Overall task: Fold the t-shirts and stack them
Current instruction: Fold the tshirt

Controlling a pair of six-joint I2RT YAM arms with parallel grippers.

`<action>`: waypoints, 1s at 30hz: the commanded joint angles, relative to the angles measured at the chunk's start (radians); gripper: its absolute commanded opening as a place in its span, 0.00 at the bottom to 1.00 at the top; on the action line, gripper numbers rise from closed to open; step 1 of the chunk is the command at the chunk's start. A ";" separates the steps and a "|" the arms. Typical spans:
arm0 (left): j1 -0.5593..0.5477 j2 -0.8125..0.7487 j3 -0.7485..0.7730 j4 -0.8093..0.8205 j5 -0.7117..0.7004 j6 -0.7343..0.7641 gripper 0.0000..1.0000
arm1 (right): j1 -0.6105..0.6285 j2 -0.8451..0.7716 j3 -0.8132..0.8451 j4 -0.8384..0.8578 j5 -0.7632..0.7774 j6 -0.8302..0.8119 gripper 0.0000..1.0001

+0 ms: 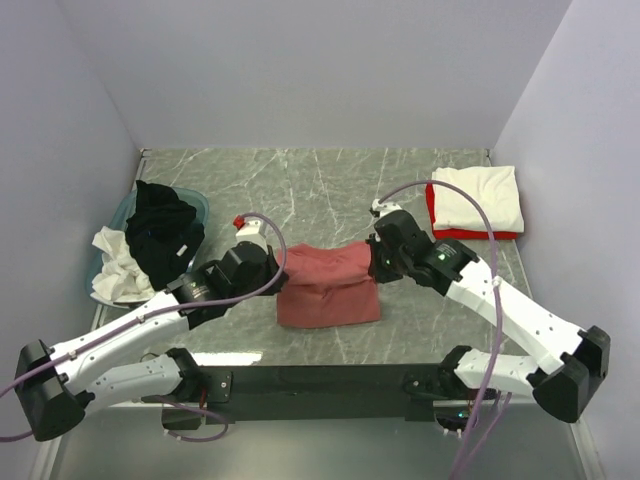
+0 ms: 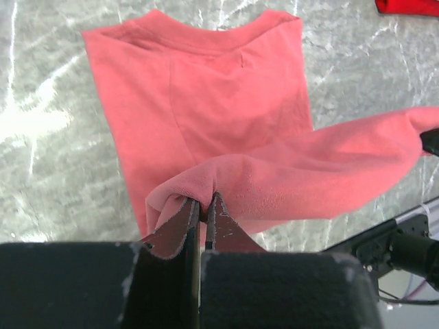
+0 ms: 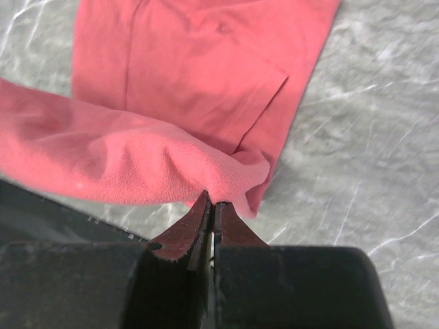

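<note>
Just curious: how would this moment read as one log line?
step: folding salmon-pink t-shirt | left gripper: shut on it | right gripper: shut on it

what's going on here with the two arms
Both arms are folding the salmon-pink t-shirt: left gripper and right gripper each pinch one end of an edge raised off the table. A cream-white shirt lies folded on a red shirt far right; a black shirt and white shirt sit in the teal basin.
</note>
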 commanded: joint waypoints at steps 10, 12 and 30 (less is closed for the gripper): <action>0.142 0.115 -0.001 0.207 0.129 0.132 0.01 | -0.148 0.209 0.052 0.161 -0.059 -0.114 0.00; 0.163 0.138 0.000 0.231 0.138 0.144 0.01 | -0.171 0.252 0.050 0.174 -0.066 -0.120 0.00; 0.292 0.421 0.059 0.366 0.194 0.190 0.01 | -0.251 0.536 0.142 0.258 -0.091 -0.157 0.00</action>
